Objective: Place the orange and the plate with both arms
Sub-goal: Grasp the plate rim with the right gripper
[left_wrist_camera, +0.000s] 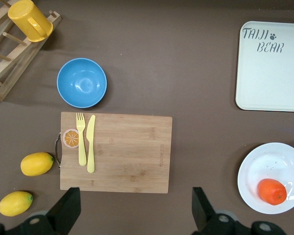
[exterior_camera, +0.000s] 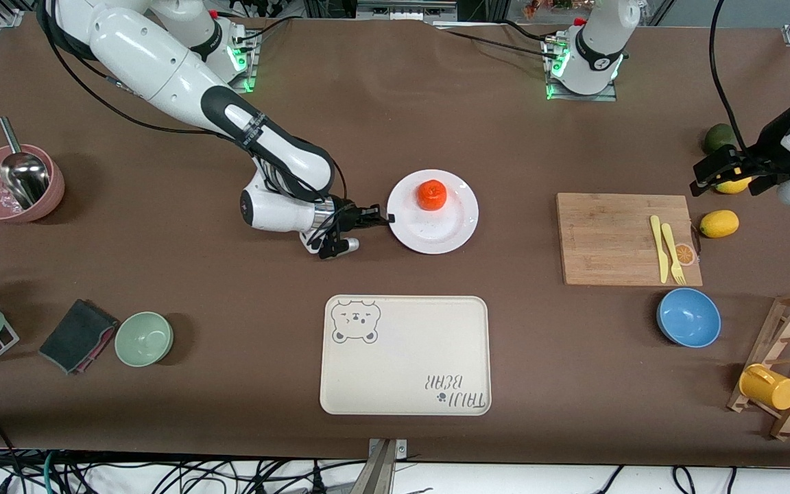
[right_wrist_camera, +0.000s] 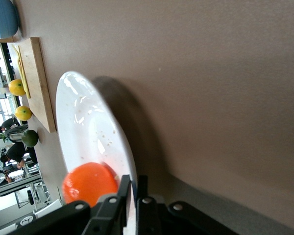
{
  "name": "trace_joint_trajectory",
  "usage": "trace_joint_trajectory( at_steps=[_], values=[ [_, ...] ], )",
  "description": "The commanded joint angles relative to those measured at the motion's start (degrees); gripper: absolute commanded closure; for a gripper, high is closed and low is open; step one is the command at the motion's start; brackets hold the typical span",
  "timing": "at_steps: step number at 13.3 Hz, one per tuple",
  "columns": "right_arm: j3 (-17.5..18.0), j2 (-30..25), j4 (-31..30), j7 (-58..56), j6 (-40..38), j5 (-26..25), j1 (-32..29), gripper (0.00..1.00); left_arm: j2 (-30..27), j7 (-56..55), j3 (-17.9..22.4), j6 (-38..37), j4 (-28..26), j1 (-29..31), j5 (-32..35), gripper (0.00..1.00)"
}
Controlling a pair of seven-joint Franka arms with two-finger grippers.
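The orange (exterior_camera: 431,195) sits on the white plate (exterior_camera: 457,226) near the middle of the table, farther from the front camera than the bear-print tray (exterior_camera: 405,357). The right gripper (exterior_camera: 387,219) lies low beside the plate, its fingers pinched on the rim. The left gripper (exterior_camera: 724,171) hangs spread wide over the lemons (exterior_camera: 719,223), holding nothing.

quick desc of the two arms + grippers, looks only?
Both arms: glossy white shells, black joint bands, black cables trailing, green lights glowing at the bases. Right gripper: black two-finger unit on a silver wrist ring. Left gripper: black, blocky fingers.
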Motion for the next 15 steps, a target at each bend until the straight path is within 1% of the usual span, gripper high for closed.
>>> trace_joint_trajectory(
  at_steps=[1,4,7,9,10,12,15],
  values=[
    [0.46,0.72,0.79,-1.42,1.23,1.31,0.23,1.00,-1.26,1.41,-0.29,0.44,-1.26,0.67,1.06,0.00],
    [0.46,0.81,0.88,-1.42,1.23,1.22,0.49,1.00,-1.26,1.41,-0.29,0.44,-1.26,0.76,1.23,0.00],
    [0.37,0.72,0.88,-4.23,1.49,1.40,-0.03,1.00,-1.26,1.59,-0.29,0.35,-1.44,0.76,1.58,0.00],
    [0.46,0.72,0.97,-7.13,1.84,1.66,-0.65,1.00,-1.34,1.59,-0.73,0.35,-1.44,0.76,4.30,0.00],
    [0.46,0.81,1.14,-7.92,2.11,2.01,-0.91,1.00,-1.34,1.50,-0.73,0.09,-1.44,0.67,4.31,0.00],
    [0.55,0.63,1.67,-8.02,2.37,3.23,-1.18,1.00,-1.34,1.50,-0.73,0.00,-1.44,0.76,4.31,0.00],
    [0.55,0.63,4.04,-7.93,2.46,7.18,-1.09,1.00,-1.34,1.41,-0.64,0.00,-1.44,0.76,4.31,0.00]
  ],
)
